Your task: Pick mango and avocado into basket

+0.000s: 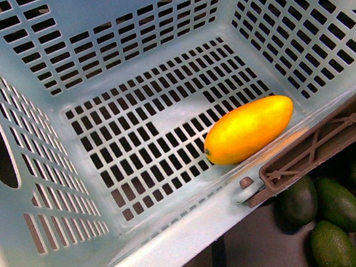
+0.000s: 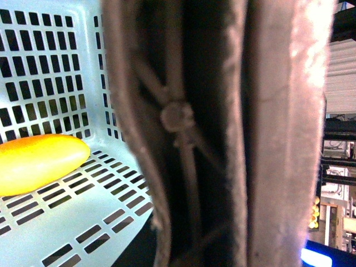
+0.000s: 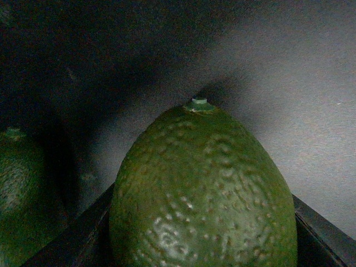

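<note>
The pale aqua basket (image 1: 148, 18) fills the front view, tilted. The yellow-orange mango (image 1: 249, 129) lies on its slotted floor against the near wall, and shows again in the left wrist view as the mango (image 2: 39, 162). The brown handle (image 1: 326, 146) runs along the basket's right rim. My left gripper is shut on the basket handle (image 2: 267, 139), which fills that view up close; its fingers are hidden. My right gripper is shut on the dull green avocado (image 3: 203, 194), stem end pointing away from the camera, its dark fingers (image 3: 83, 233) showing on either side.
Several more green avocados (image 1: 337, 207) lie in a bin below the basket's right corner. A second avocado (image 3: 19, 189) sits beside the held one in the dim right wrist view. Grey bin wall (image 3: 300, 100) stands behind it.
</note>
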{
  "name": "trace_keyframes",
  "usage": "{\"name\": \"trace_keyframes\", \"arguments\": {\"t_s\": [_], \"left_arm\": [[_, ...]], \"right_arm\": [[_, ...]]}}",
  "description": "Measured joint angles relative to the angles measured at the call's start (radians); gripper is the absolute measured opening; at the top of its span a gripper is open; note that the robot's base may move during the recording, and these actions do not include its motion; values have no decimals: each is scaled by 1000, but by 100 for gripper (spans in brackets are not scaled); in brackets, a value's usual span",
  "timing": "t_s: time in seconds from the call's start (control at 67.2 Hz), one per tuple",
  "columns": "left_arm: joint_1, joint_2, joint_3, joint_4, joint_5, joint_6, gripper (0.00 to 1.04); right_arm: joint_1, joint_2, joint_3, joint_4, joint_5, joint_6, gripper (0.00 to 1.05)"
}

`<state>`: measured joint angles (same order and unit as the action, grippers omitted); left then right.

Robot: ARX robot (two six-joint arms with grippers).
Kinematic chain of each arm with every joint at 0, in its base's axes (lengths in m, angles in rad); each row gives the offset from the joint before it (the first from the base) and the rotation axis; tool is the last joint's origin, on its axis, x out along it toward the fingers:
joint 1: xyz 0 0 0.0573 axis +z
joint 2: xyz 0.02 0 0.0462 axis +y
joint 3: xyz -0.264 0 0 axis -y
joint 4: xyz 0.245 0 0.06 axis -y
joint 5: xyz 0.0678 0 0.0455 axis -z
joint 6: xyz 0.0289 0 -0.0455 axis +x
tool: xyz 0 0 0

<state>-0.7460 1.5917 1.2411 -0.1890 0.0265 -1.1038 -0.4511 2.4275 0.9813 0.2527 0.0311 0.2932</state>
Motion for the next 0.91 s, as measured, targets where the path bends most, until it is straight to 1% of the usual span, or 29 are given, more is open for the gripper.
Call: {"name": "trace_keyframes", "arguments": {"t_s": [0.104,0.268,0.446,0.55,0.625,0.714,0.788,0.907], "left_arm": [[0,0,0,0,0,0,14],[0,0,0,0,0,0,14],[0,0,0,0,0,0,14],[0,0,0,0,0,0,14],[0,0,0,0,0,0,14],[0,0,0,0,0,0,14],[0,0,0,0,0,0,14],[0,0,0,0,0,0,14]], "right_arm": [[-21,-92,-59,37,-32,-82,65],[-65,-305,-166,69,-141,-221,65],[-95,-605,-254,-12,-262,-343,65],[-84,-774,-278,-77,-330,-350,65],[-57,-901,-285,-117,-373,-339,64],[-3,-1040,-285,-148,-396,-313,64],[59,-1139,-277,-172,-397,-285,64],[186,-1240,-259,-180,-376,-234,64]]}}
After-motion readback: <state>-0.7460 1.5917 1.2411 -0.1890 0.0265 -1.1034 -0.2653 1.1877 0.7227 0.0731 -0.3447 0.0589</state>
